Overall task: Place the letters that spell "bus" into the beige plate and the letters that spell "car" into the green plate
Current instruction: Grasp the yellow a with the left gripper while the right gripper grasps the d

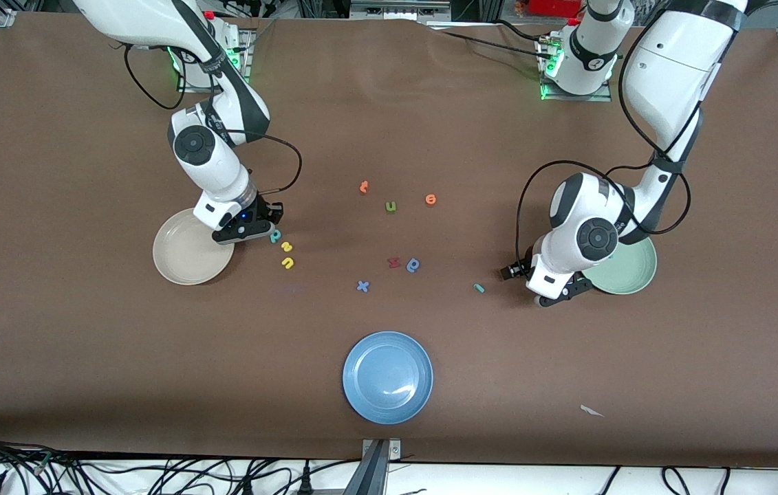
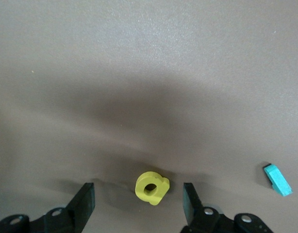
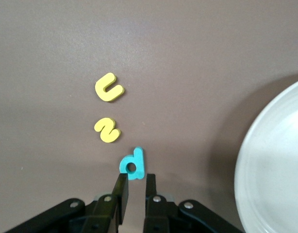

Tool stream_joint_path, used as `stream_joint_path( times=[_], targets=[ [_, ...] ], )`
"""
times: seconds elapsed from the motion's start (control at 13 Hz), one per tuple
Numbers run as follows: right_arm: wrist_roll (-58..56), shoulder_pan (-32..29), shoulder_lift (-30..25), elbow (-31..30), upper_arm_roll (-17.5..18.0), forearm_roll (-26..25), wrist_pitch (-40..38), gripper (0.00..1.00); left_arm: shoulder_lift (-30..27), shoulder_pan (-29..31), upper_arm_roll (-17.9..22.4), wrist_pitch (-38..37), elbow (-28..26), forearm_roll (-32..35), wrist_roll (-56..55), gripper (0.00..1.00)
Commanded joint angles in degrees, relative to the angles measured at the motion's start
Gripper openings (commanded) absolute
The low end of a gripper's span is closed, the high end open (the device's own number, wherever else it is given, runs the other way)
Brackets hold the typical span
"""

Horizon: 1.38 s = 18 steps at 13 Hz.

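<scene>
Beside the beige plate [image 1: 182, 258] [image 3: 275, 165] lie a teal b [image 1: 275, 236] [image 3: 132, 165], a yellow s [image 1: 286, 246] [image 3: 107, 130] and a yellow u [image 1: 287, 262] [image 3: 108, 88] in a row. My right gripper [image 1: 266, 230] [image 3: 135, 175] is above the table, its fingertips slightly open over the end of the b. My left gripper [image 1: 563, 292] [image 2: 138, 187] is down beside the green plate [image 1: 629, 271], open, with a yellow a [image 2: 151, 188] lying between its fingers untouched. A teal r [image 1: 479, 287] [image 2: 277, 179] lies close by on the table.
A blue plate [image 1: 387, 377] sits near the front camera. Mid-table lie an orange t [image 1: 363, 186], an olive u [image 1: 391, 206], an orange o [image 1: 430, 199], a red letter [image 1: 393, 262], a blue a-like letter [image 1: 413, 265] and a blue x [image 1: 362, 286].
</scene>
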Motion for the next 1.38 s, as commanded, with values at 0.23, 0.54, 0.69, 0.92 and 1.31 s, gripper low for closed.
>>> stream_joint_path(
  times=[0.23, 0.54, 0.69, 0.92, 1.31],
  targets=[
    [0.2, 0.4, 2.2, -0.3, -0.4, -0.8, 1.8, 0.74, 0.7, -0.7, 0.4, 0.7, 0.6, 1.3, -1.8, 0.82],
    [0.2, 1.3, 4.9, -0.2, -0.4, -0.9, 5.2, 0.74, 1.5, -0.9, 0.4, 2.2, 0.9, 2.2, -3.2, 0.81],
    [0.2, 1.6, 5.4, 0.1, -0.5, -0.9, 5.9, 0.74, 1.4, -0.9, 0.4, 2.2, 0.9, 2.9, -3.6, 0.81],
    [0.2, 1.7, 5.9, 0.2, -0.7, -0.9, 6.1, 0.69, 1.4, -0.8, 0.4, 2.2, 0.9, 2.9, -3.7, 0.53],
    [-0.3, 2.1, 6.5, 0.2, -1.8, -2.2, 6.9, 0.50, 1.3, -0.8, 0.4, 2.2, 0.9, 2.9, -3.7, 0.34]
  ],
)
